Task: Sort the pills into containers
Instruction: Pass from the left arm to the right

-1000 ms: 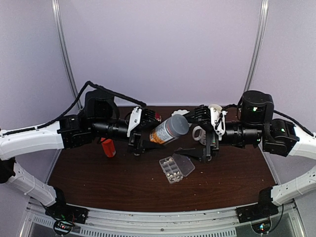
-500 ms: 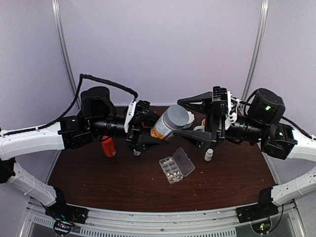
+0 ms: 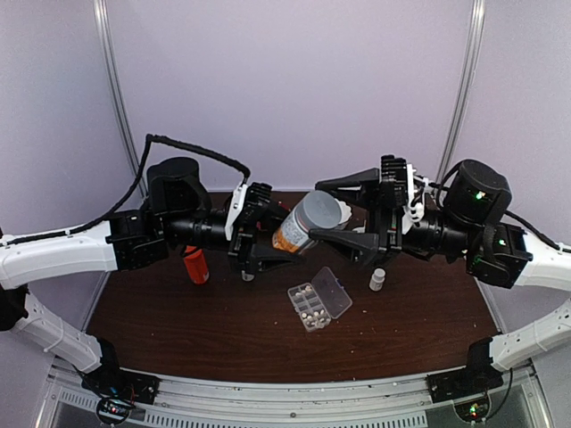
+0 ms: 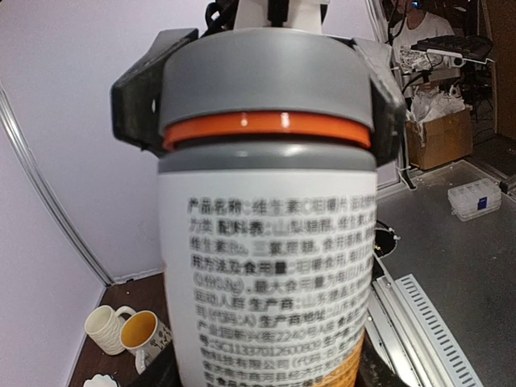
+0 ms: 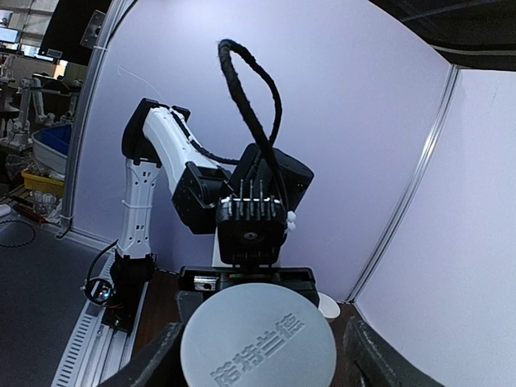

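Note:
My left gripper [image 3: 272, 234] is shut on a large orange pill bottle [image 3: 290, 236] with a white label [image 4: 266, 242], holding it tilted in the air above the table. Its grey cap [image 3: 319, 212] points at my right gripper [image 3: 343, 210], whose jaws stand open on either side of the cap [image 5: 258, 343]; a gap shows beside one finger [image 5: 379, 355]. Below them, the clear organizer box [image 3: 302, 314] lies on the table with its lid [image 3: 332, 292] swung open. Whitish pills [image 3: 308, 301] sit in its small compartments.
A small white bottle [image 3: 377, 279] stands right of the organizer, under the right arm. A red bottle [image 3: 194, 265] lies at the table's left under the left arm. Two mugs [image 4: 105, 329] [image 4: 143, 334] stand near the back wall.
My right gripper has risen a little, turned toward the bottle and brought its narrowing jaws around the grey cap. The left arm lifted the bottle slightly.

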Tool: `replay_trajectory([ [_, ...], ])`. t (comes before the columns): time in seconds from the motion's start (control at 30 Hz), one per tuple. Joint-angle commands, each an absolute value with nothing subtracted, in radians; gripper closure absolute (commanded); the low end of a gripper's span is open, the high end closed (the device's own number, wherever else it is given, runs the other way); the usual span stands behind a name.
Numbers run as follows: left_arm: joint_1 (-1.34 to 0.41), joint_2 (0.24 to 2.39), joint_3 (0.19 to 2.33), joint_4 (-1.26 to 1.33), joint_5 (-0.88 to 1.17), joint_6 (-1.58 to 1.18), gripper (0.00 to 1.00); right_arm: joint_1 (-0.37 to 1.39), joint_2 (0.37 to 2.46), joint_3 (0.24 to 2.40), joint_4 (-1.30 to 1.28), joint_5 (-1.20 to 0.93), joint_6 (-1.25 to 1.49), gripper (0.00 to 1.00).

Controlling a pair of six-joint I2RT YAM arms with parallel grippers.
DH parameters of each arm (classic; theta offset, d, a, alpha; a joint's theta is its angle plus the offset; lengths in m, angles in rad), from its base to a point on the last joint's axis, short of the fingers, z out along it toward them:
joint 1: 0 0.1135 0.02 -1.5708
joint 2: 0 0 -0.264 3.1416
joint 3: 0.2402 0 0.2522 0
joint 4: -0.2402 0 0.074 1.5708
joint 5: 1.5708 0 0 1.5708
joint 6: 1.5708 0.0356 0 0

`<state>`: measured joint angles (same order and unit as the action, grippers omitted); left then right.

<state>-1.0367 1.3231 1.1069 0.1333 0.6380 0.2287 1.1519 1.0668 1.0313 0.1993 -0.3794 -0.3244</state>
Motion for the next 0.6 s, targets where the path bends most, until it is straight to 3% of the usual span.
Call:
replay_trajectory([
  [0.0, -1.037, 1.324, 1.106, 0.197, 0.659, 0.221, 1.0, 1.157, 1.077, 1.051, 0.222, -0.395, -0.308, 0.42],
  [0.3, -1.038, 1.323, 1.098, 0.204, 0.609, 0.223, 1.0, 1.157, 1.086, 1.04, 0.261, -0.358, -0.256, 0.73],
  [0.57, -1.038, 1.301, 1.097, 0.215, 0.395, 0.21, 1.0, 1.171, 1.121, 1.002, 0.353, -0.152, -0.179, 0.77],
])
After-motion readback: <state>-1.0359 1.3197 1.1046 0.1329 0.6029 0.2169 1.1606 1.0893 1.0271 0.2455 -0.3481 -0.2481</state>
